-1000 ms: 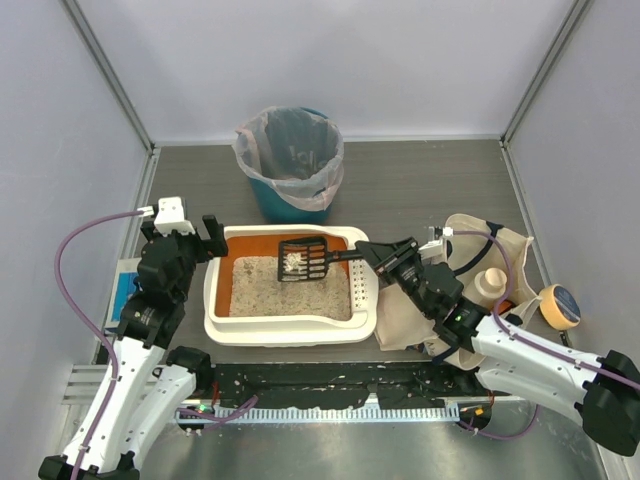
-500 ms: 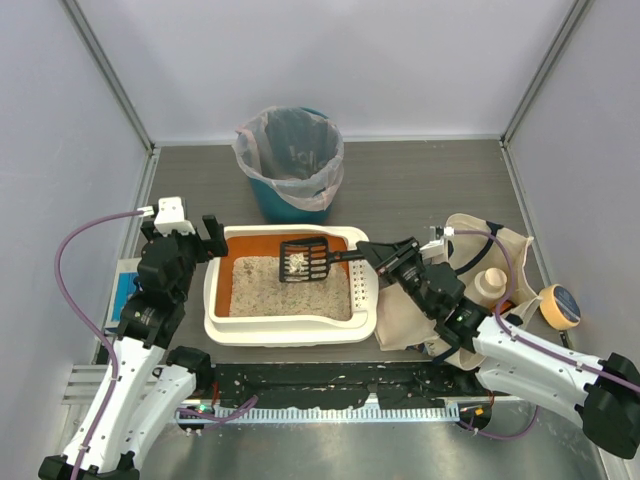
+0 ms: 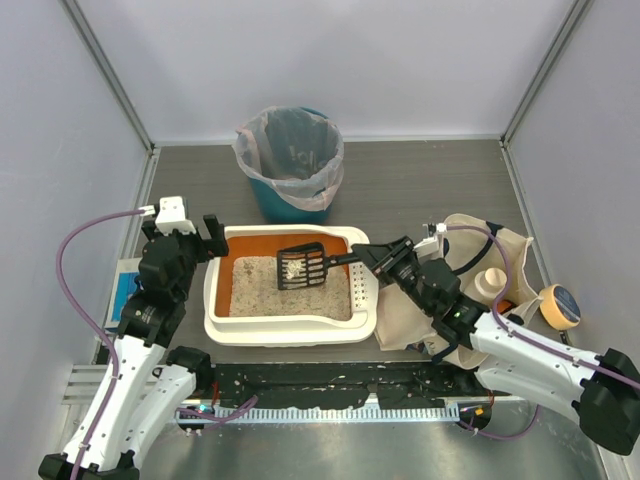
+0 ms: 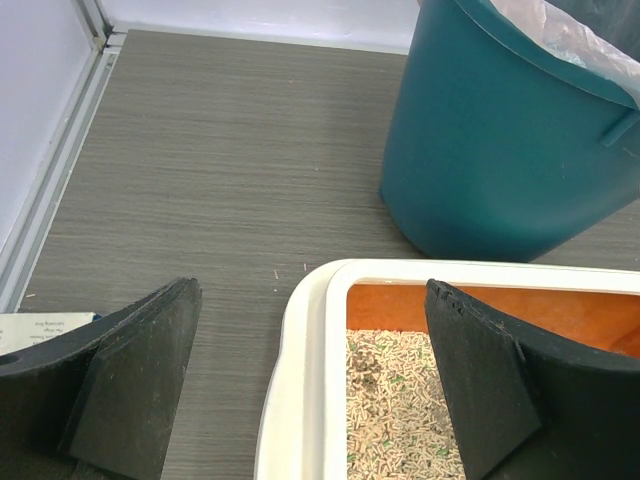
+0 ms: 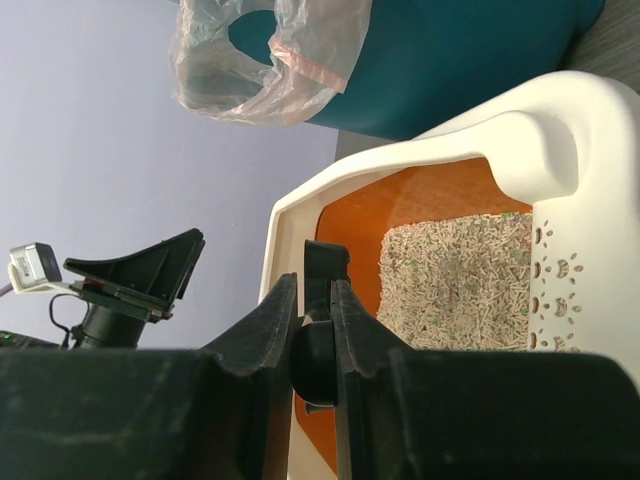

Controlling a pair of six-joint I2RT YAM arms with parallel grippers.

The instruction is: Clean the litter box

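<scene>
The litter box (image 3: 290,327), cream-white with orange inner walls and pale pellet litter, lies in the middle of the table. A black slotted scoop (image 3: 303,265) hangs over its far half with a pale clump of litter (image 3: 291,266) on it. My right gripper (image 3: 372,256) is shut on the scoop's handle (image 5: 322,262) above the box's perforated right end (image 5: 555,290). My left gripper (image 3: 190,235) hovers open at the box's far left corner; its wide-apart jaws straddle the white rim (image 4: 300,380), with nothing held.
A teal bin (image 3: 291,160) with a plastic liner stands just behind the box, also close ahead in the left wrist view (image 4: 490,150). A beige cloth tote (image 3: 480,262), a cream bottle (image 3: 490,285) and a tape roll (image 3: 558,305) lie at the right. A blue card (image 3: 125,290) sits at the left.
The scoop has shifted slightly down and toward the near side over the litter, the right gripper moving with it. The left arm has not moved.
</scene>
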